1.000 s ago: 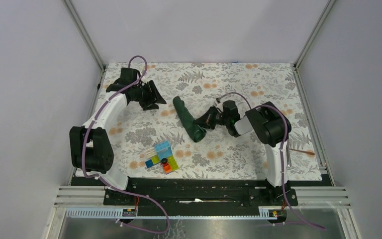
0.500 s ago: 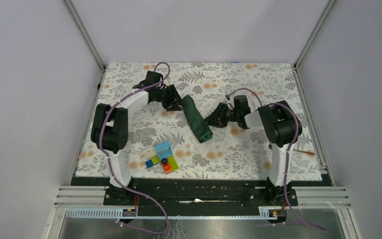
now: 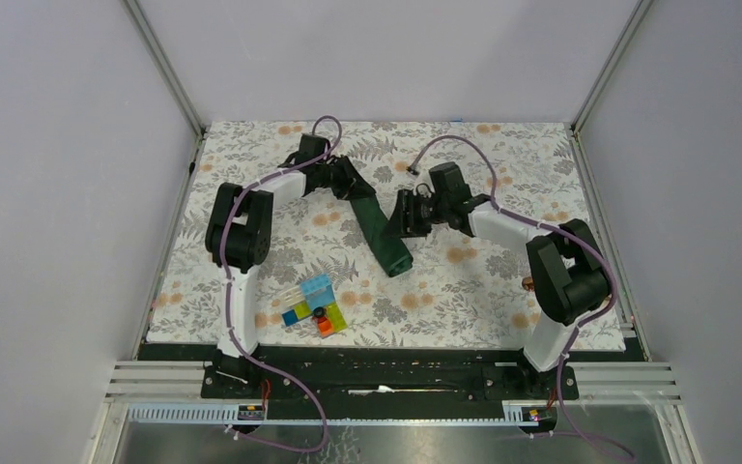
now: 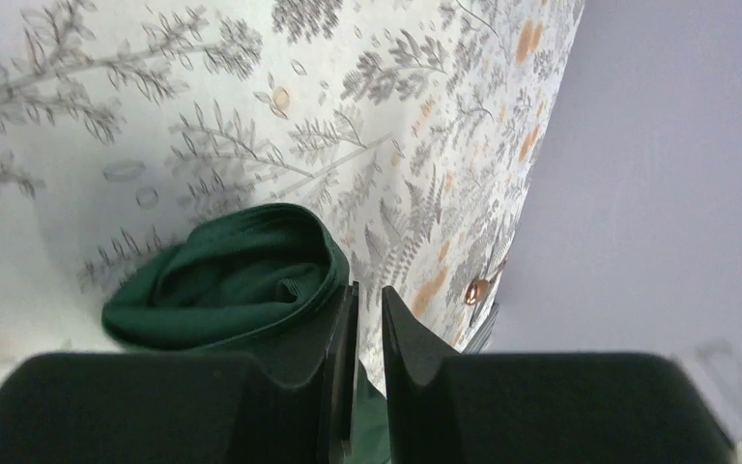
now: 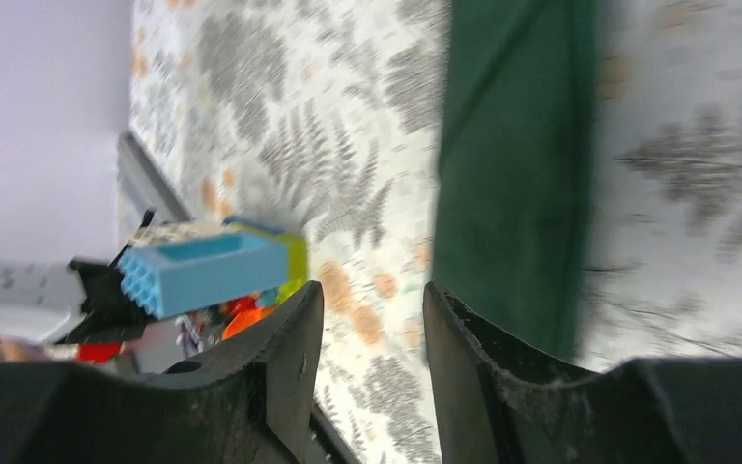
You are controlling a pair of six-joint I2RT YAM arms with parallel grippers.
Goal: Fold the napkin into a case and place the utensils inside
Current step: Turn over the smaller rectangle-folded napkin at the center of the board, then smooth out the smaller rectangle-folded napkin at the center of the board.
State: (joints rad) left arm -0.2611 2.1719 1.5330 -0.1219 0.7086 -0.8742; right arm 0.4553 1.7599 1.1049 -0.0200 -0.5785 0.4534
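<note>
The dark green, satiny napkin [image 3: 386, 246] lies rolled into a long diagonal strip at mid-frame on the floral table covering [image 3: 502, 155]. At its upper end sits the left gripper [image 3: 353, 188], jaws nearly together with green in the slit; whether it pinches, nobody can tell. The right gripper [image 3: 399, 223] stands spread just right of the strip.

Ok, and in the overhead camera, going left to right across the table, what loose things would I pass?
First the colourful plastic blocks → dark green napkin → copper spoon, with only its bowl showing.
</note>
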